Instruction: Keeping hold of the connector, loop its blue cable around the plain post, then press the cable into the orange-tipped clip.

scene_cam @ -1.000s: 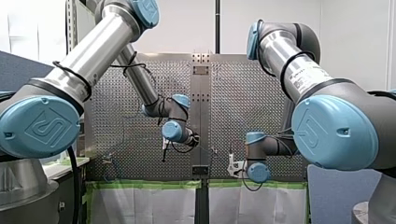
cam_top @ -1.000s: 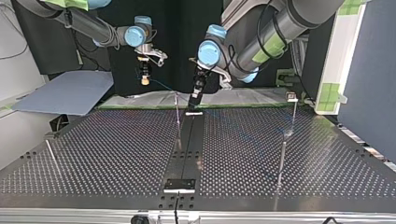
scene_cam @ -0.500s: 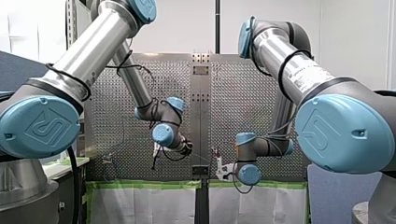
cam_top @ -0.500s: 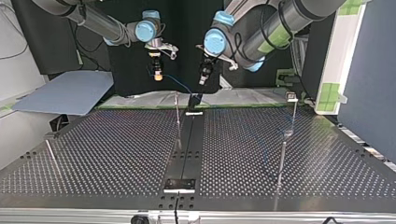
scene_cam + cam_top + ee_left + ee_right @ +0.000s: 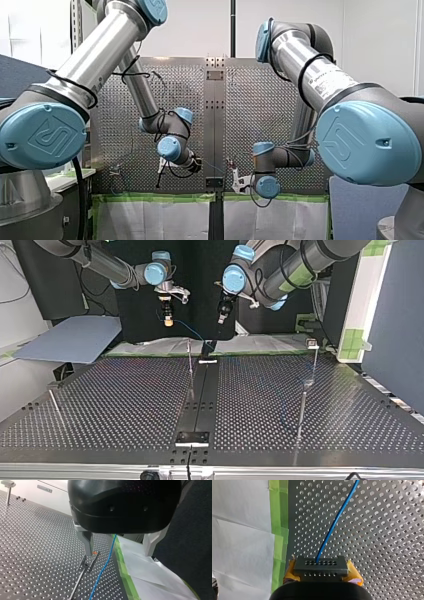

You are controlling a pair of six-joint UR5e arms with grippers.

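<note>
Since a second ago, my left end effector [image 5: 221,319] has been lowered away from the far edge of the bench [image 5: 125,405], toward 1 o'clock in the top view, and my right end effector [image 5: 169,320] has been shifted toward 3 o'clock. Nearest in that view, a plain post [image 5: 301,412] is seen upright at 4 o'clock of the bench's middle. Farther on, close to the far edge, the orange-tipped clip [image 5: 86,566] is stood on its thin stem. Beyond it, both end effectors are held above that edge, apart from each other. The right one is clenched on the connector [image 5: 320,566], which is gripped between yellow pads [image 5: 289,573]; from it the blue cable [image 5: 187,330] is led toward 4 o'clock in the top view. The left one is released, its metal fingers [image 5: 87,542] spread wide, and the cable is seen passing between them, just beside the clip.
</note>
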